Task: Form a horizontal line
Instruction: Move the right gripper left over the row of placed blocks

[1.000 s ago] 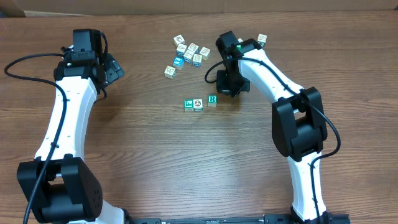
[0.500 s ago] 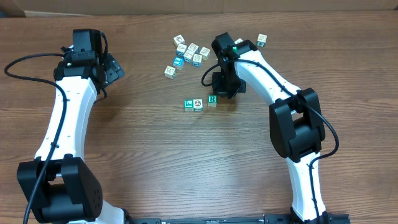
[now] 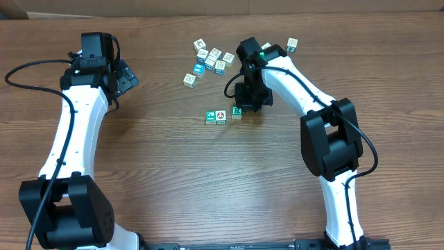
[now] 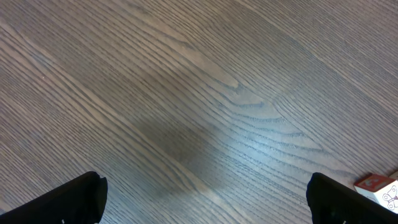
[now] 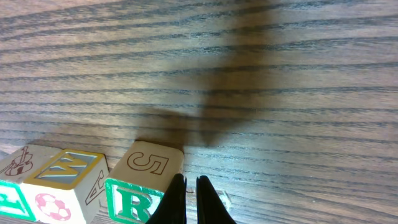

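Plainly the horizontal line point(image 3: 220, 116) is only part built: it lies near the middle of the tabletop point(image 3: 173, 180), a touching pair with the R cube point(image 5: 134, 200) just beside them at 3 o'clock and sitting a shade toward 12, so the row is not yet straight. That probably explains the right pincer point(image 5: 188, 199): its tips are pressed together on nothing and set low against that cube's 2 o'clock corner, as a blunt pusher rather than a grasp, to nudge the cube in line. Whether the tips touch it I cannot tell. The left pincer point(image 3: 127, 78) is spread fully, holds nothing and waits well apart at 9 o'clock. Legible marks: a green "R" on top and an outlined "5" on a side face; the neighbouring W cube point(image 5: 65, 173) shows a "W" beside a pink football. The loose cubes point(image 3: 211, 59) sit at 12 o'clock, their markings too small to read.
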Robot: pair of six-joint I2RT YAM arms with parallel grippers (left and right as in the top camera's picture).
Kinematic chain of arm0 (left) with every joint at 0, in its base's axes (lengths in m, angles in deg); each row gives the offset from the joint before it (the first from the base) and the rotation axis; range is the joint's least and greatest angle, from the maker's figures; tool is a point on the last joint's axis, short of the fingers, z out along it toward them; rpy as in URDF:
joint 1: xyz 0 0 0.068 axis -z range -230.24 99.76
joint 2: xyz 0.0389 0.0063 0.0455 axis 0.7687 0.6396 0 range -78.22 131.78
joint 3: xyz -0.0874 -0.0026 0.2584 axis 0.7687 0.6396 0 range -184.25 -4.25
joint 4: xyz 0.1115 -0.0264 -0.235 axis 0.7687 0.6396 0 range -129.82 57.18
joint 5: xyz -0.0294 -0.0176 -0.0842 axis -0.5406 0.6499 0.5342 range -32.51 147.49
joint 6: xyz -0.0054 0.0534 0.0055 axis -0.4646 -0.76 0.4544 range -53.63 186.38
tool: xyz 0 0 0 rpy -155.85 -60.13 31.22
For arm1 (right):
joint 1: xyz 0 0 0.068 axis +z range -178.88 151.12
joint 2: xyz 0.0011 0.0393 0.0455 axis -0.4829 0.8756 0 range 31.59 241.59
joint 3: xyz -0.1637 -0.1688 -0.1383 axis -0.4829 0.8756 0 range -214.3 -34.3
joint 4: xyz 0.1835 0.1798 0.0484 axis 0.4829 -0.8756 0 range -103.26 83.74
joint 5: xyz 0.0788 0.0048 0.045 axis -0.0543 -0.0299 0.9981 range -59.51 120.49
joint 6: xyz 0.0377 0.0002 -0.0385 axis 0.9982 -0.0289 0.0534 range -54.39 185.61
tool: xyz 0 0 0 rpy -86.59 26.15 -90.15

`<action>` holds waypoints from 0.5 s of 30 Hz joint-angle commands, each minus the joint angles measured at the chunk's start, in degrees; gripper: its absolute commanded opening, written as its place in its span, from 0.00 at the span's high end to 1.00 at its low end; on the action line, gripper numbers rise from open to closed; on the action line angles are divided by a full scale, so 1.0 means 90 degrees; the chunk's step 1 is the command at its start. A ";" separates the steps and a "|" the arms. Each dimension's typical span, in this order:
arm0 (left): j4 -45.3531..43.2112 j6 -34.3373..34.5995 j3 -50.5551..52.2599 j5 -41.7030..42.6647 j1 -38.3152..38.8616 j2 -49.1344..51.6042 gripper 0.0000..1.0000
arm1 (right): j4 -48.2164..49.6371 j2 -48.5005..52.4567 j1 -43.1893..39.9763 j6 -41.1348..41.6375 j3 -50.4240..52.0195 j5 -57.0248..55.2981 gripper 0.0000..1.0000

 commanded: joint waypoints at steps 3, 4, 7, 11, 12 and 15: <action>-0.0002 -0.0005 -0.0039 0.0017 0.0049 -0.0022 0.00 | -0.0056 0.0012 0.0034 -0.0041 -0.0114 0.0087 0.96; -0.0005 -0.0005 -0.0039 0.0017 0.0049 -0.0022 0.00 | -0.0070 0.0012 0.0046 -0.0041 -0.0114 0.0087 0.96; -0.0002 -0.0005 -0.0039 0.0017 0.0049 -0.0022 0.00 | -0.0056 0.0012 0.0129 -0.0066 -0.0114 0.0085 0.96; -0.0002 -0.0005 -0.0039 0.0017 0.0049 -0.0022 0.00 | -0.0022 0.0012 0.0231 -0.0058 -0.0114 0.0080 0.96; -0.0002 -0.0005 -0.0039 0.0017 0.0049 -0.0022 0.00 | -0.0022 0.0012 0.0240 -0.0056 -0.0114 0.0080 0.96; -0.0002 -0.0005 -0.0039 0.0017 0.0049 -0.0022 0.00 | -0.0032 0.0012 0.0240 -0.0005 -0.0114 0.0078 0.96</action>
